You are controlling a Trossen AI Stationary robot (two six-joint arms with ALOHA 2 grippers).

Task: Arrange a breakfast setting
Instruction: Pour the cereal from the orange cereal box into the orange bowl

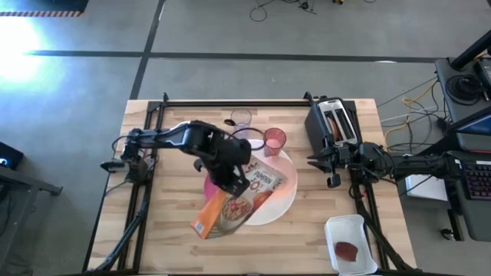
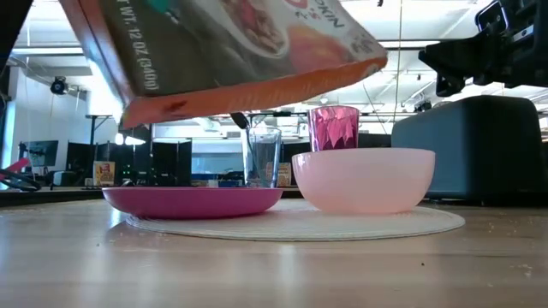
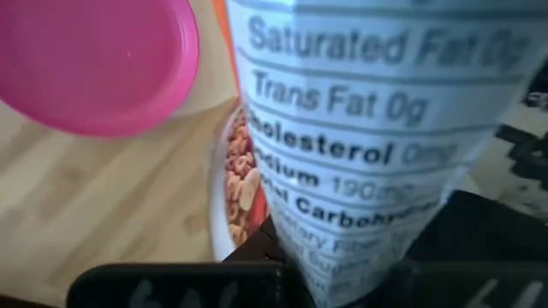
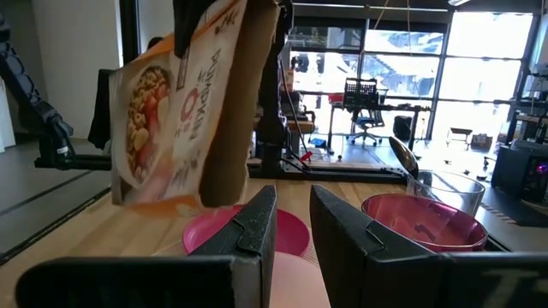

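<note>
My left gripper [image 1: 230, 182] is shut on the orange cereal box [image 1: 242, 201] and holds it in the air over the magenta plate [image 2: 193, 201] and the white round mat [image 2: 295, 222]. The peach bowl [image 2: 364, 180] stands on the mat beside the plate. Behind them stand the translucent pink cup [image 1: 275, 140] and the small clear glass [image 1: 242, 117], with a spoon's dark end [image 2: 240, 120] showing at the glass. My right gripper [image 4: 294, 214] waits at the table's right side by the toaster, its fingers a narrow gap apart and empty. My left gripper pinches the cereal box between its two fingers, one on each wide face, with the narrow nutrition panel [image 3: 342, 214] between them. The fingers come from above, at the box's upper edge. The box hangs tilted below them [image 2: 240, 51], lifted clear of the plate.
A dark toaster [image 1: 334, 123] stands at the far right of the table. A white tray [image 1: 349, 249] with a red item lies at the near right corner. Bare wood [image 1: 161, 222] shows at the near left.
</note>
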